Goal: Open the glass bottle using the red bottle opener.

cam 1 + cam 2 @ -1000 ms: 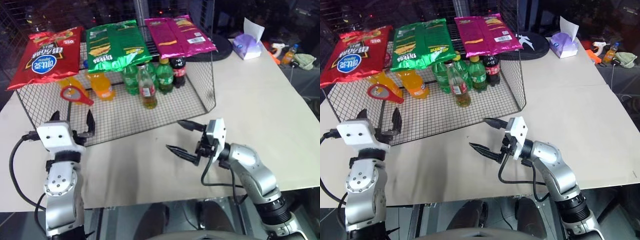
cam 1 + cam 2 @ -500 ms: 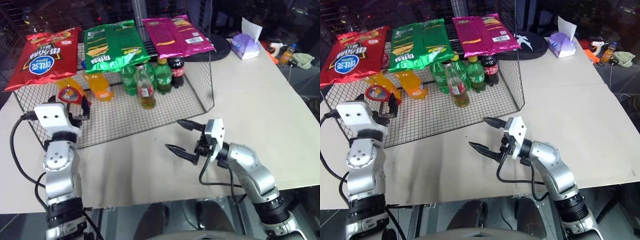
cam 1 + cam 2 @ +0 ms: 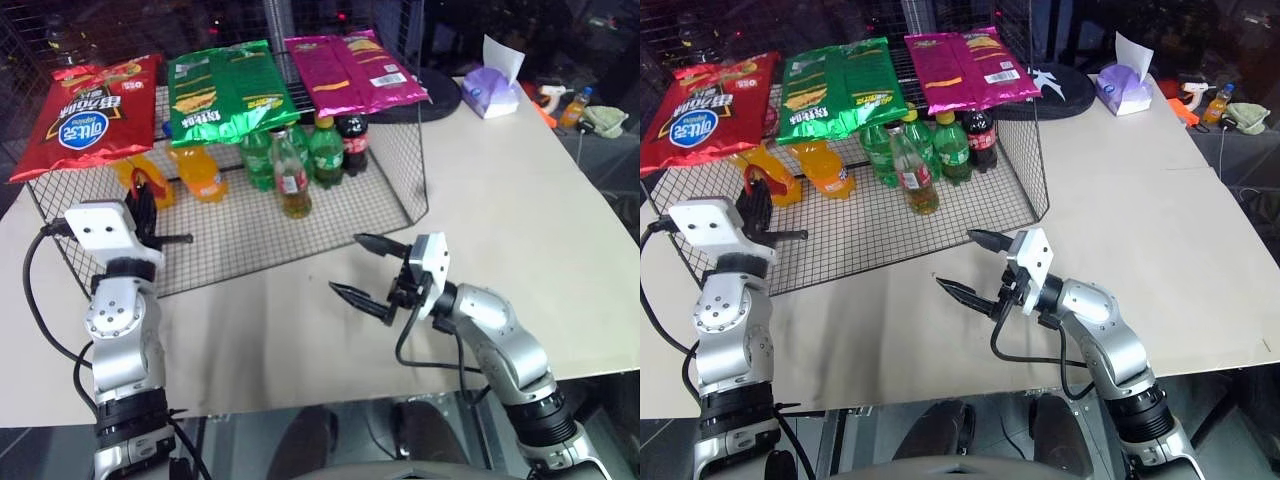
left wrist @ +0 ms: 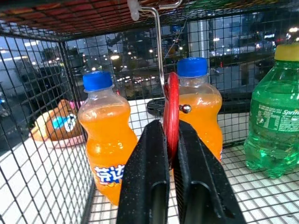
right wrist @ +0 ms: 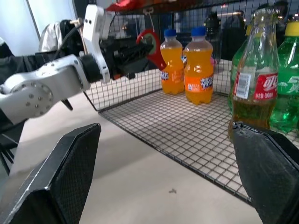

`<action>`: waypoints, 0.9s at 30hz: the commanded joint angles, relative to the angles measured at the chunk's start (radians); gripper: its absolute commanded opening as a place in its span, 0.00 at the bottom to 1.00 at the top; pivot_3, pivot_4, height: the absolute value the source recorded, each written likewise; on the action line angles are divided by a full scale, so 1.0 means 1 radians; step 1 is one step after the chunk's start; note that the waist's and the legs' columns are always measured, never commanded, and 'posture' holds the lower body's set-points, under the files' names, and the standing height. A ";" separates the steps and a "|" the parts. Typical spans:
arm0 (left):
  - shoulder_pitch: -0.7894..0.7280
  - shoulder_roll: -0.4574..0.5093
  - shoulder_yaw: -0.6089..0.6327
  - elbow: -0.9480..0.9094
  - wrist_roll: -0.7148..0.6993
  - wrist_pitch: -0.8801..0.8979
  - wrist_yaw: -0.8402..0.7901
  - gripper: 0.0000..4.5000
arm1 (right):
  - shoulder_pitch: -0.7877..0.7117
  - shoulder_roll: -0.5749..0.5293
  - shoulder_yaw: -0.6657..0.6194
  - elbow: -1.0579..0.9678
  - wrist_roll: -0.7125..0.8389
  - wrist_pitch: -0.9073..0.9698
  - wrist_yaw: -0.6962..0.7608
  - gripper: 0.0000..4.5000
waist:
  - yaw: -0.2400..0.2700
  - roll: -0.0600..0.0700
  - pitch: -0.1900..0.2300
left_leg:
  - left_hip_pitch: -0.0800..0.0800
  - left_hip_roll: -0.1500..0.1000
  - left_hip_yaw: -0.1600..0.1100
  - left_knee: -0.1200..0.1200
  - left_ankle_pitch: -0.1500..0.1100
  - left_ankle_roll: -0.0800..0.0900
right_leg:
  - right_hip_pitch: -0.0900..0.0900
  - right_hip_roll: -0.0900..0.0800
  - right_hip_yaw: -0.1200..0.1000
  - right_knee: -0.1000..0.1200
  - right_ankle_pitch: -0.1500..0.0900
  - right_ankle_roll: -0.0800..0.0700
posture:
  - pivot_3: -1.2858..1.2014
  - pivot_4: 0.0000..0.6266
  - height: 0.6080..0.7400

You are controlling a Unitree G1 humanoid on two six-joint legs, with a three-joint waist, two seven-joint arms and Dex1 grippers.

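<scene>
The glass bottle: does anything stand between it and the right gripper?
Nothing visible does. The right gripper hangs open over the bare table in front of the wire rack, whose front is open. The glass bottle stands foremost among the bottles, the green bottles behind it.

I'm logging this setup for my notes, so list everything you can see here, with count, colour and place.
Wire mesh rack: one, dark, on the beige table.
Snack bags: three, red, green, magenta, lying on the rack's top.
Orange soda bottles: two, blue caps, inside the rack at its left.
Green plastic bottles: at least two, inside, middle.
Dark cola bottle: one, beside the green ones.
Clear glass bottle of amber liquid: one, red-and-white label, in front of the green bottles.
Flat red bottle opener: one, hanging on a hook.
Tissue box: one, purple, far table edge.
Left gripper: shut on the opener.
Right gripper: open, over the table.
</scene>
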 commanded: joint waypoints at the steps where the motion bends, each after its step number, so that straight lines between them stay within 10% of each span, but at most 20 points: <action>1: 0.023 0.000 0.024 -0.033 -0.019 0.000 0.002 0.02 | -0.023 0.026 -0.031 -0.027 0.072 -0.015 0.021 1.00 | 0.000 0.000 0.000 | 0.000 0.000 0.000 0.000 0.000 0.000 | 0.000 0.000 0.000 0.000 0.000 0.000 | 0.52 0.24 1.00; 27: 0.055 -0.106 0.036 -0.235 -0.494 0.125 -0.119 0.02 | -0.025 0.028 -0.024 0.046 0.046 -0.077 0.059 1.00 | 0.000 -0.001 -0.001 | 0.000 0.000 0.002 0.005 0.000 -0.001 | -0.002 0.001 0.002 0.009 0.000 0.000 | 0.52 0.24 1.00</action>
